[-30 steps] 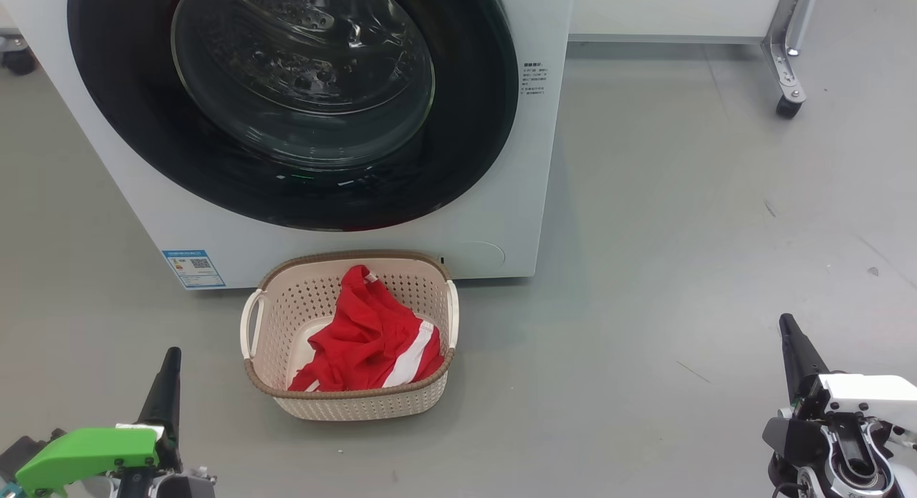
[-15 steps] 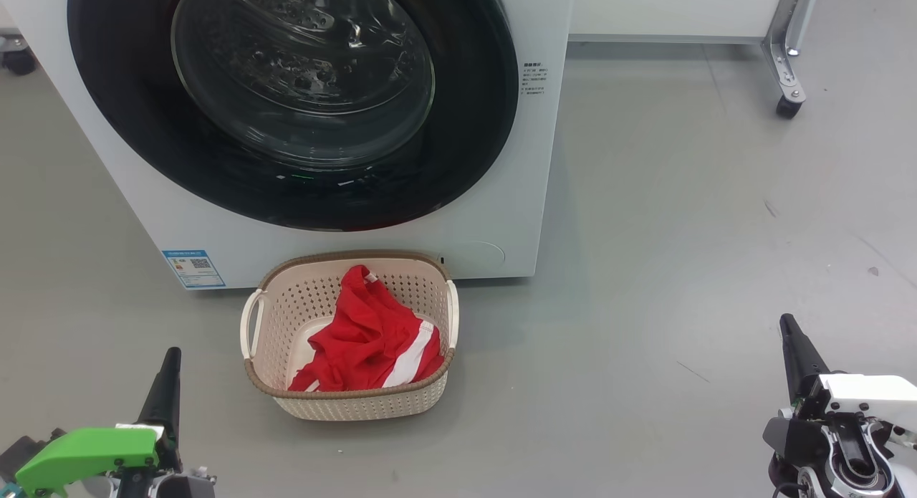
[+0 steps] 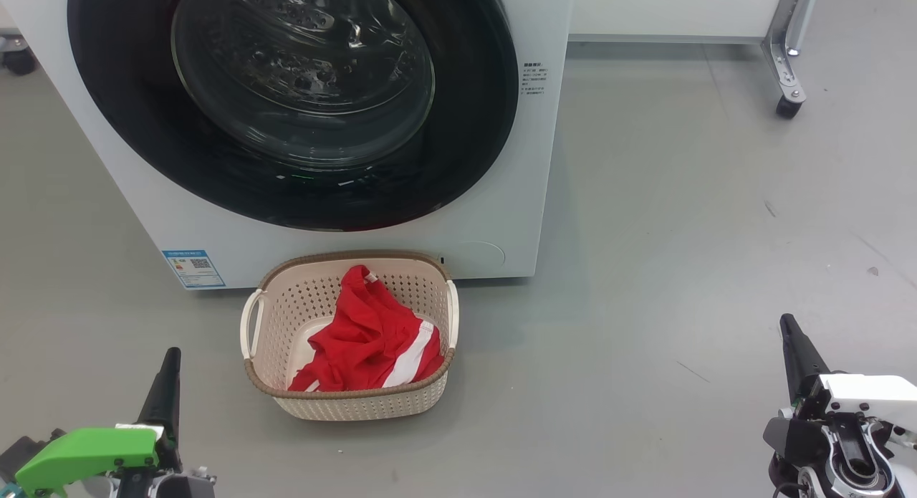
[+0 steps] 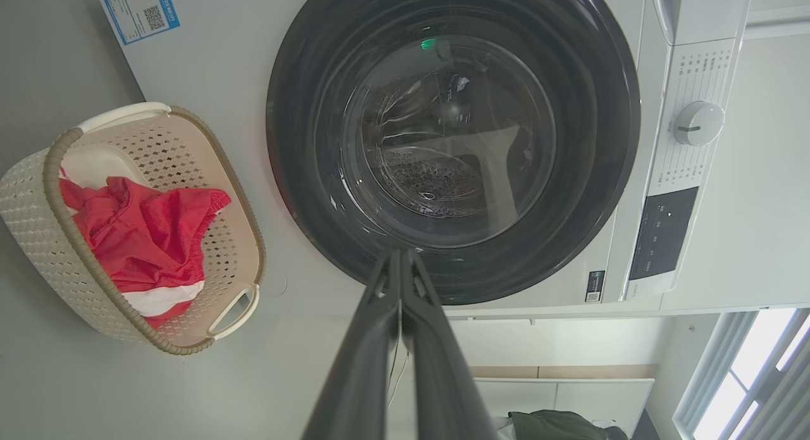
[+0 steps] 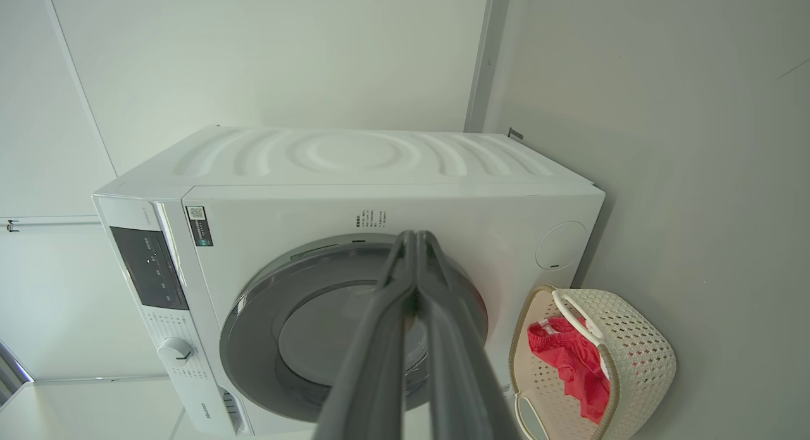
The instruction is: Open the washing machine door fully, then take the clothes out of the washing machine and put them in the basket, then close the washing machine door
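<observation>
Red clothes [image 3: 365, 340] lay in basket [image 3: 286, 297], nearer left claw [image 3: 171, 355] than right claw [image 3: 786, 322]; both pressed together, empty. Floor [image 3: 645, 269] stretched wide right of basket.

On my feed the washing machine door [image 3: 301, 97] has a glossy black rim full of reflections around a bulging clear glass centre, set in a washing machine [image 3: 531, 161] whose white casing looks smooth and faintly shiny. The basket [image 3: 358, 408] is matt cream plastic punched with holes under a brown woven-look rim, and the clothes [image 3: 365, 340] in it are soft, creased red cloth with white stripes. I see a smooth, matt grey floor [image 3: 680, 233], a bright metal leg [image 3: 786, 54] standing on it, and the left tool [image 3: 170, 355] looking dark and matt beside a smooth green plastic cover [image 3: 86, 451].
</observation>
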